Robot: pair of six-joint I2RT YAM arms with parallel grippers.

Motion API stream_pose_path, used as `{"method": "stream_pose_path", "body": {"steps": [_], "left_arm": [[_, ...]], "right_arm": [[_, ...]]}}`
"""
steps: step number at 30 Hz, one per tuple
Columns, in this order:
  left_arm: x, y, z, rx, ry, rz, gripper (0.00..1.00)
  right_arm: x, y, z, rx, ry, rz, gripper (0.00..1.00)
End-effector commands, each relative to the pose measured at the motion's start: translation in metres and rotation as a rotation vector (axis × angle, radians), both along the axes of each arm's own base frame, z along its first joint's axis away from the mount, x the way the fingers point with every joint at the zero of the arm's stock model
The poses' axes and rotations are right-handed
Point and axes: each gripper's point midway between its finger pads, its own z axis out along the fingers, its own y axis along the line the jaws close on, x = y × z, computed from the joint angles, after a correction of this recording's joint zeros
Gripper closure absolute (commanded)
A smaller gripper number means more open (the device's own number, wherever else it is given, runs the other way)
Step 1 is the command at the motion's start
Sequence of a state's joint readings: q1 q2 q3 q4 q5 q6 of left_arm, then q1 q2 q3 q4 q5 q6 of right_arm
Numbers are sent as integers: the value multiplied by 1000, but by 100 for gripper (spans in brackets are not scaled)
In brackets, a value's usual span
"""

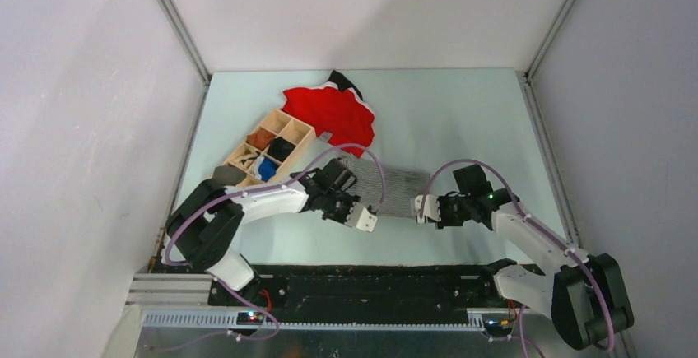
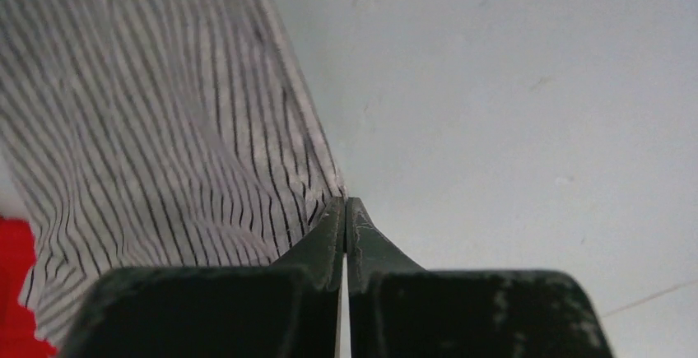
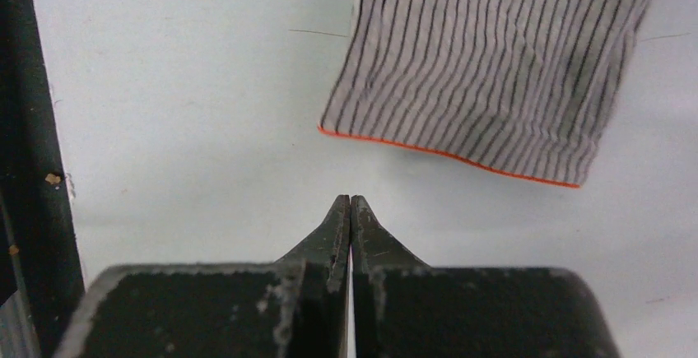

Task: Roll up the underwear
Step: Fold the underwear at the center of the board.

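The underwear (image 1: 397, 187), grey-and-white with fine stripes, is being seen spread flat on the pale desk (image 1: 469, 119), toward the near side and between the two arms. The left hand (image 2: 346, 214) is being held fully closed, finger pressed against finger with no gap. Its tips are being shown right at the near left edge of the striped fabric, and whether a pinch of cloth is being caught between them cannot be told. The right hand (image 3: 351, 210) is likewise being held closed, with nothing gripped. In its wrist view bare desk is being shown between its tips and the underwear, whose hem there is being marked by a thin orange line. From above, this hand is being seen just beside the garment's near right edge. A bright red cloth (image 1: 333, 113) with dark trim is being seen farther back, its near edge reaching the far left corner of the underwear. A wooden tray (image 1: 296, 132), divided into compartments, is being seen lying aslant just beside the red cloth on the left. Small brown, dark and blue items are being held in some of its compartments.
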State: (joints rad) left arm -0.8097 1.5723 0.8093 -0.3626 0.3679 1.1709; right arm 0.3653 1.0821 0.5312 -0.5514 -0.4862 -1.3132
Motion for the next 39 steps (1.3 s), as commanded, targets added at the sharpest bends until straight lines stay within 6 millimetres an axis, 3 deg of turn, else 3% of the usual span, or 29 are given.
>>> {"method": "stream_pose_path", "body": {"steps": [1, 3, 5, 7, 9, 13, 23, 27, 37, 39], "left_arm": [[26, 4, 39, -37, -31, 80, 100], [30, 6, 40, -28, -9, 86, 100], [28, 6, 40, -21, 28, 78, 100], [25, 3, 41, -26, 72, 73, 100], [23, 1, 41, -27, 108, 82, 100], [23, -2, 41, -32, 149, 102, 100], [27, -6, 43, -50, 173, 141, 100], [30, -5, 46, -51, 167, 155, 100], [39, -2, 48, -45, 153, 172, 100], [40, -1, 48, -43, 152, 178, 100]], "right_arm": [[0, 0, 22, 9, -10, -9, 100], [-2, 0, 21, 6, 7, -21, 98], [-5, 5, 20, 11, 32, -33, 89], [-9, 14, 19, 19, 47, -34, 68], [-10, 26, 19, 33, 47, -53, 59], [-6, 47, 14, 47, 19, -52, 54], [-6, 60, -8, 10, 37, -60, 56], [2, 60, -13, -14, -5, -84, 59], [5, 45, -29, -99, -13, -140, 71], [7, 41, -31, -112, -15, -156, 81]]}}
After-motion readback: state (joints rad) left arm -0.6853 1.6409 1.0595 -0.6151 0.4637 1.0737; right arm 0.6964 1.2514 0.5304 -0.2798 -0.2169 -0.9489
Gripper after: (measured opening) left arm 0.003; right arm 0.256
